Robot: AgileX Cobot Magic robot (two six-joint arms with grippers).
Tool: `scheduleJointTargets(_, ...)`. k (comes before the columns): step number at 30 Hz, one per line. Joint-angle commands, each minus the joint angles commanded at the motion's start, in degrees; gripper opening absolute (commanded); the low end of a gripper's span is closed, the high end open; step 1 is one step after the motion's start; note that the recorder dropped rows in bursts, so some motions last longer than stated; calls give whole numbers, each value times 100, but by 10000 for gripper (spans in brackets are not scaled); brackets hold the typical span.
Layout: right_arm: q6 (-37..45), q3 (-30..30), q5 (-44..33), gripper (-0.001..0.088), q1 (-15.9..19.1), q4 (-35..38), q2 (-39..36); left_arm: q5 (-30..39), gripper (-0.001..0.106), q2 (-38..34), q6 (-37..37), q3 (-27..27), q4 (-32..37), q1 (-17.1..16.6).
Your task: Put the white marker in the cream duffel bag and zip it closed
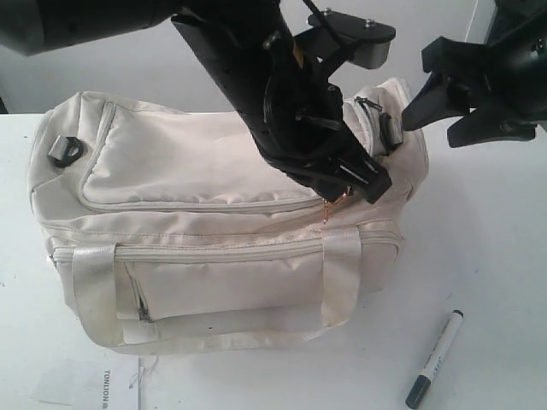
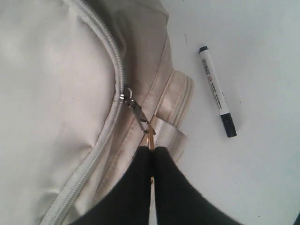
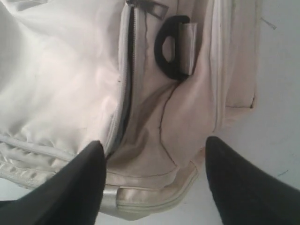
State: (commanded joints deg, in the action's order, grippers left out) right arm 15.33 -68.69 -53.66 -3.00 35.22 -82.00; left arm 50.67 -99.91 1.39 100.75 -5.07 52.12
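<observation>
Left gripper (image 2: 151,149) pinches the zipper pull (image 2: 139,114) of the soft cream duffel bag (image 1: 197,171), right gripper (image 3: 153,143) gapes empty; white marker (image 1: 435,359), at the bag's five o'clock, looks light and slick, best taken mid-barrel.

the table (image 1: 504,239) under me is plain white and matte, and it fills the lower part of everything i see. its top carries a few thin dark scratches (image 3: 268,22) and some faint specks. behind it stands a pale grey-white wall (image 1: 111,60), bare and smooth, meeting the table's far edge in a straight line. near the upper right a paler vertical band (image 1: 484,21) runs up the wall; i cannot tell whether it is a corner or a frame. a white paper slip (image 1: 85,384) with small dark printing lies flat at the near left of the table. the light is even and cool, and the shadows on the top are soft and grey.
</observation>
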Motion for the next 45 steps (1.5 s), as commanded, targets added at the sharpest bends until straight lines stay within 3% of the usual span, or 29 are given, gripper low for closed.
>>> scheduleJointTargets(6, 353, 81, 289, 581, -274, 693, -156, 37, 0, 11, 0, 0, 0, 0)
scheduleJointTargets(10, 353, 81, 430, 581, -503, 746, -389, 37, 0, 11, 0, 0, 0, 0)
scheduleJointTargets(22, 353, 81, 738, 560, -529, 1154, -837, 49, 0, 11, -11, 0, 0, 0)
scheduleJointTargets(30, 459, 81, 879, 401, -529, 1459, -1124, 50, 0, 11, -11, 0, -13, 0)
scheduleJointTargets(31, 618, 81, 900, 331, -529, 1548, -1134, 78, 0, 11, -11, 0, -25, 0)
scheduleJointTargets(32, 789, 81, 927, 179, -529, 1593, -1134, 96, 0, 11, -11, 0, -25, 0)
scheduleJointTargets(34, 855, 81, 940, 1, -529, 1593, -1122, 120, 0, 11, -11, 0, -25, 0)
scheduleJointTargets(45, 889, 81, 1056, 0, -529, 1593, -1122, 296, 0, 11, -11, 0, -25, 0)
